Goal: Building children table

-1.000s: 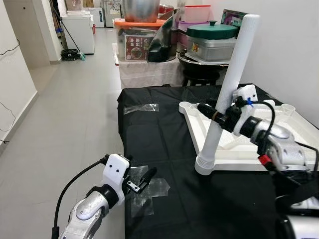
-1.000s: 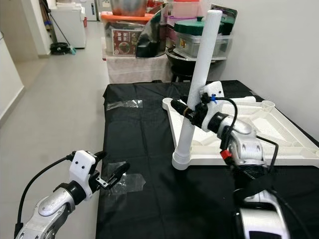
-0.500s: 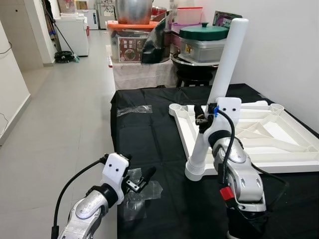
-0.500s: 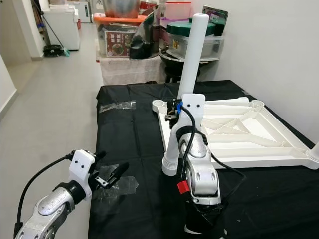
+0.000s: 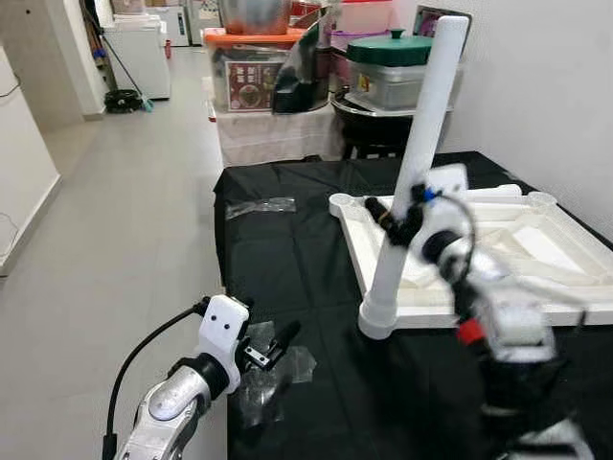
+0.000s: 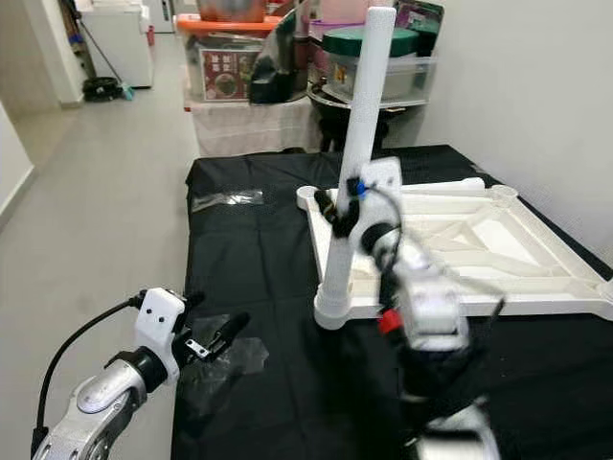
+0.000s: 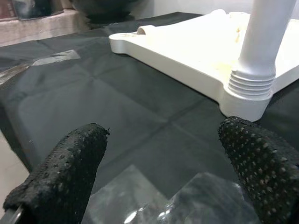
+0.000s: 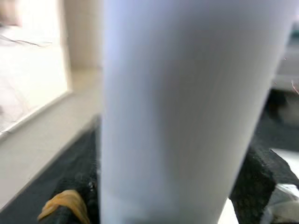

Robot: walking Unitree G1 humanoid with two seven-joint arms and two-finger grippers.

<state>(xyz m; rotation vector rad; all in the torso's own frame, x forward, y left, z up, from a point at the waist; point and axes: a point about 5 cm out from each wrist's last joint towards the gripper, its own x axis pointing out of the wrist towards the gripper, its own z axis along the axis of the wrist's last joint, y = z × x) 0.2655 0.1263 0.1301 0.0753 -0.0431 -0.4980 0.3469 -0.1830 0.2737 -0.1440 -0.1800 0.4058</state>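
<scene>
Gripping fingers, right: my right gripper [image 5: 396, 222] is clenched on the white table leg [image 5: 414, 168], one black finger on each side of the tube, about midway up its length; the right wrist view shows the leg [image 8: 187, 112] pressed between the two dark pads.
Right arm: my silver forearm [image 5: 488, 297] reaches in from the lower right across the tabletop frame; it is blurred.
Leg: it stands in the near corner socket [image 5: 380, 319] of the frame, threaded collar at the base, tilted so that its top leans away from me and to the right.
Tabletop: the white children's tabletop [image 5: 536, 251] lies upside down on the black cloth [image 5: 287, 249], ribs facing up, round sockets at its corners.
Released fingers, left: my left gripper [image 5: 278, 343] hangs with its two fingers spread apart, holding nothing, low over the near left edge of the cloth.
Left wrist view: beyond the right-hand one of the two dotted fingertips [image 7: 60, 172] I see the socket and the leg's base [image 7: 252, 84], well apart from them.
Plastic film: a crumpled clear sheet [image 5: 268, 379] lies on the cloth just under my left gripper; a second clear strip [image 5: 261, 206] lies farther off near the cloth's far left side.
Background: a second table [image 5: 278, 134] beyond carries storage boxes and a green-lidded container [image 5: 400, 59]; grey floor [image 5: 115, 240] runs along my left.
</scene>
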